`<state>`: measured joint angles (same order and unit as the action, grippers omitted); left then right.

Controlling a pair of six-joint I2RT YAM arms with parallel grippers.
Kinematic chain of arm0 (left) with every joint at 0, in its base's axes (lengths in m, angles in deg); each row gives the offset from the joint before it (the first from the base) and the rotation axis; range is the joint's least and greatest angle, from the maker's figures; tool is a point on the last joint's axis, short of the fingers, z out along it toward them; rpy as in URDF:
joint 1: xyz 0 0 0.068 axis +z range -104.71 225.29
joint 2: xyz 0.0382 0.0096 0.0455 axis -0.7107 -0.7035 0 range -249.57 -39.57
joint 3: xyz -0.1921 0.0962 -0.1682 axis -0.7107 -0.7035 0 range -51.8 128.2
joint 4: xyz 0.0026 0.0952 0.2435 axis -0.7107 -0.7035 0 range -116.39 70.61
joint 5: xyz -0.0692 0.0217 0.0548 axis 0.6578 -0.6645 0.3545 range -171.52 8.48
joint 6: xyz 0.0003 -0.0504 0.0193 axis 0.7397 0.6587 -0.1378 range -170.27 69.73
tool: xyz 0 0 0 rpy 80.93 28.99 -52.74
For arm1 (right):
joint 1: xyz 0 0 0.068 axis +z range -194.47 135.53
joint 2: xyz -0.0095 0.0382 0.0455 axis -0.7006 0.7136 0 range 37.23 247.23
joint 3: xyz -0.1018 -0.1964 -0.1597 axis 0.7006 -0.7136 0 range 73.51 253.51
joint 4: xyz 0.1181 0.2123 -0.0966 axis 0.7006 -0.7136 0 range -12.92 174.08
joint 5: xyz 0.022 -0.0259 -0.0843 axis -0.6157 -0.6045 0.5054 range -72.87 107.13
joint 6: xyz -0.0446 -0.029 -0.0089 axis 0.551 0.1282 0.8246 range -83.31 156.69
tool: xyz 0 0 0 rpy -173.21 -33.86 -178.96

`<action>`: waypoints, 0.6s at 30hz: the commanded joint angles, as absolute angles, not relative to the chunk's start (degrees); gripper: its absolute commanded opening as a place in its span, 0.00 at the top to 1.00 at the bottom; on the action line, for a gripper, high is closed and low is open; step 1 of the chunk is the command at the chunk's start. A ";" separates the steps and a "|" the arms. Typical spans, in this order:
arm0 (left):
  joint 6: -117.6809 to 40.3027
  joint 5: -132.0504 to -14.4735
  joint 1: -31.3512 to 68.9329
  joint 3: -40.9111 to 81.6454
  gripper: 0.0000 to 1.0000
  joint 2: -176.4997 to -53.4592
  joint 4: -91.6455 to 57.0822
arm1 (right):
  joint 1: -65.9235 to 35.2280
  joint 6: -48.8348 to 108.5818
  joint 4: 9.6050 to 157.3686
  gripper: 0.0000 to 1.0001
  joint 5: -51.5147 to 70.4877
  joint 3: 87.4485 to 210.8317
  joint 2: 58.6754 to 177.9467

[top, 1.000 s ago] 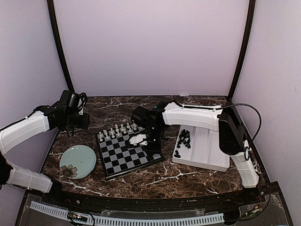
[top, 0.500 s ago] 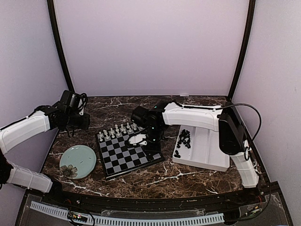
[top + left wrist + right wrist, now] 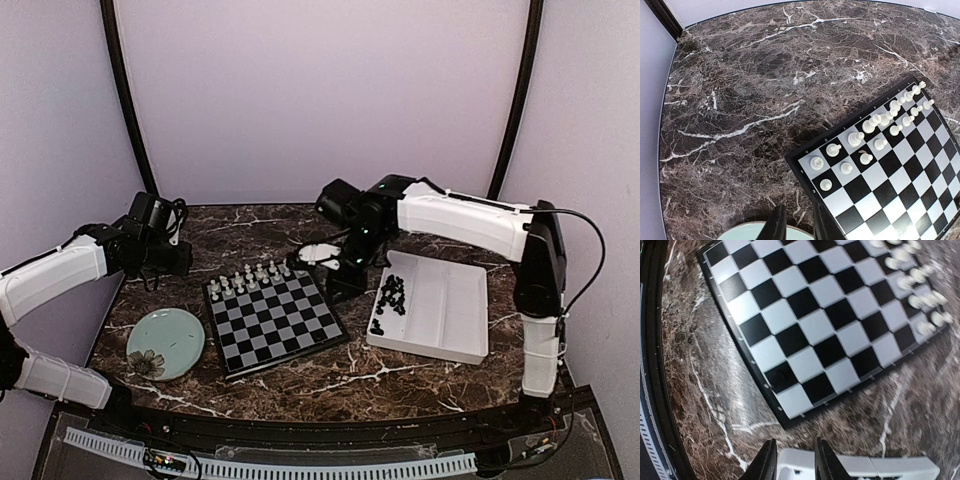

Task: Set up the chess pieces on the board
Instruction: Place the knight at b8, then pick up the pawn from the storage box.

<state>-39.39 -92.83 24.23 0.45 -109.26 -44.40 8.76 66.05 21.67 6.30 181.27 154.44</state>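
Probably a lab: plain-walled booth [image 3: 320, 100].

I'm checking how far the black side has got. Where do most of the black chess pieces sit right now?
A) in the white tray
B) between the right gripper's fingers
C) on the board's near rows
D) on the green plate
A: the black pieces lie heaped in the white tray beside the board, whose far rows hold only white pieces.

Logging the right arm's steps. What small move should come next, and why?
Probably carry the right claw over the tray and lower onto one of the black pieces there: the claw looks empty, white pieces fill two rows of the board, and its other side is nearly bare.
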 commanded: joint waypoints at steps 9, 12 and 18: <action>-39.98 -89.45 24.81 1.17 0.66 -108.94 -43.78 | -9.39 60.52 32.37 0.76 11.29 159.74 145.00; -39.96 -89.34 24.84 1.13 0.66 -109.11 -43.80 | -10.22 59.88 34.15 0.72 12.35 157.47 145.94; -39.95 -89.18 24.84 1.02 0.66 -109.42 -43.69 | -10.51 59.81 35.94 0.72 11.80 156.05 147.94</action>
